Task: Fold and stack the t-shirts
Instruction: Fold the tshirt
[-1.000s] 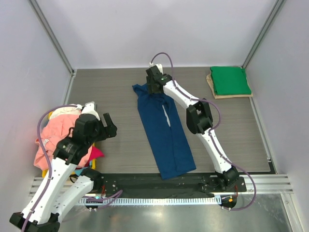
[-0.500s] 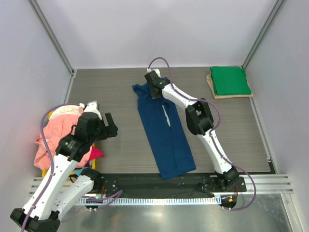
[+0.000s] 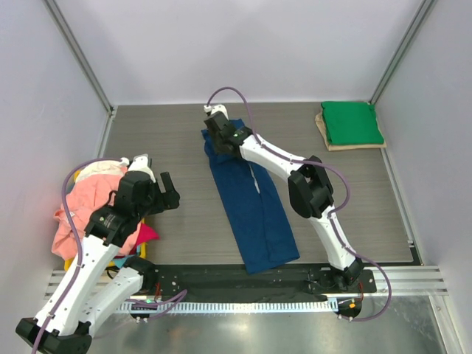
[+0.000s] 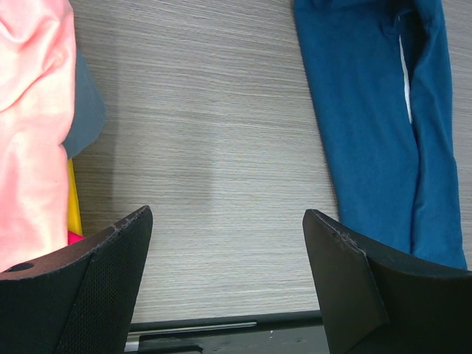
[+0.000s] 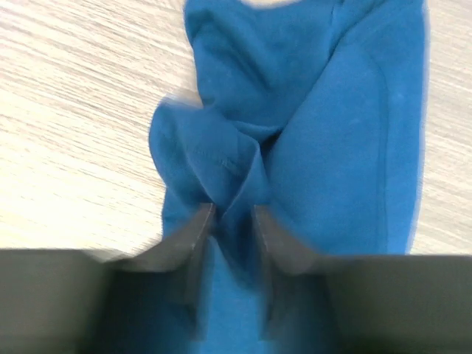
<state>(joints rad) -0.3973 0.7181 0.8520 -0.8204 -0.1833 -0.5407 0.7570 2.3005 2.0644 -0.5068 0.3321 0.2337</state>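
Note:
A navy blue t-shirt (image 3: pixel 254 203) lies folded into a long strip down the middle of the table. My right gripper (image 3: pixel 219 131) is at its far end, opening over a bunched fold of the blue cloth (image 5: pixel 228 184); in the right wrist view the gripper's fingers are parting over that fold. My left gripper (image 3: pixel 164 193) is open and empty, hovering over bare table left of the strip; the strip shows at the right of the left wrist view (image 4: pixel 376 125). A pile of salmon pink, cream and magenta t-shirts (image 3: pixel 85 210) lies at the left. A folded green t-shirt (image 3: pixel 352 122) lies at the far right.
The green shirt rests on a folded tan t-shirt in the far right corner. A yellow object (image 4: pixel 73 214) peeks from under the pile. A metal rail (image 3: pixel 243 284) runs along the near edge. Walls close in left, right and back.
My right gripper has moved left along the shirt's far end, dragging the bunched blue cloth with it. My left arm has barely moved.

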